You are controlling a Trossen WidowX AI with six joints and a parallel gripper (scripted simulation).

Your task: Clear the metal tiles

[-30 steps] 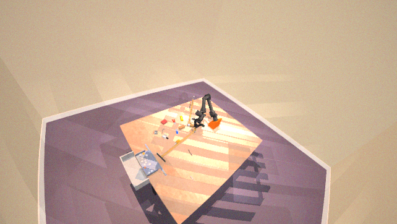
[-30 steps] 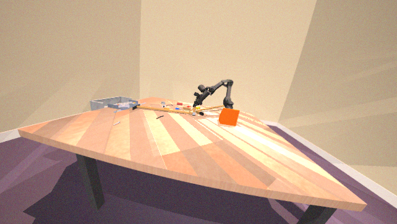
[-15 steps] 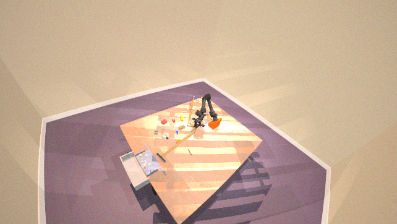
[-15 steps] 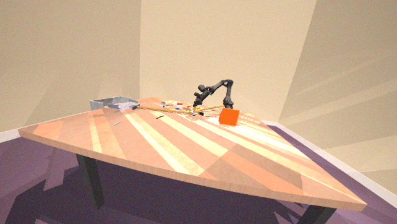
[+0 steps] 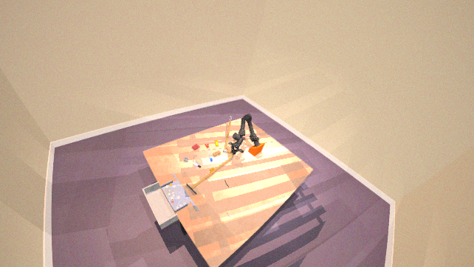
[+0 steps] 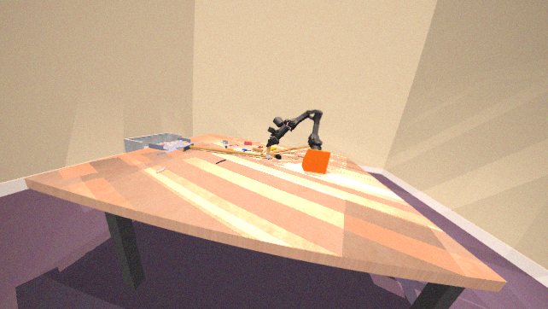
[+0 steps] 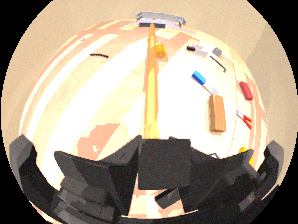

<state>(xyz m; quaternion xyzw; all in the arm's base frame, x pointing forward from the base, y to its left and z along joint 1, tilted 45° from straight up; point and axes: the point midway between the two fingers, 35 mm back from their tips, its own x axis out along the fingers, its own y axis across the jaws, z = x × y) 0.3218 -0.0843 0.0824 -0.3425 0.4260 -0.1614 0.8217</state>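
The long scraper (image 5: pixel 212 171) (image 7: pixel 152 75) lies on the table with its wooden handle pointing away from the arm. Its dark blade (image 5: pixel 191 189) (image 7: pixel 151 25) is just short of the steel bench plate (image 5: pixel 181 190). Several small pale tiles and a few orange ones lie on the plate. The grey catch box (image 5: pixel 169 222) (image 7: pixel 160 18) adjoins the plate's far side, beyond the table edge. My gripper (image 5: pixel 235 150) (image 7: pixel 164 162) is shut on the scraper's near end, at the square black block, low over the table. The fingertips' exact contact is partly hidden by that block.
A yellow object (image 7: pixel 160 50) lies close beside the handle. A wooden block (image 7: pixel 217 112), a blue-handled tool (image 7: pixel 199 77), a red block (image 7: pixel 246 90) and red pliers (image 7: pixel 245 119) lie right of it. Another long wooden-handled tool (image 5: pixel 227 134) and an orange box (image 5: pixel 256 149) (image 6: pixel 316 161) are near the arm.
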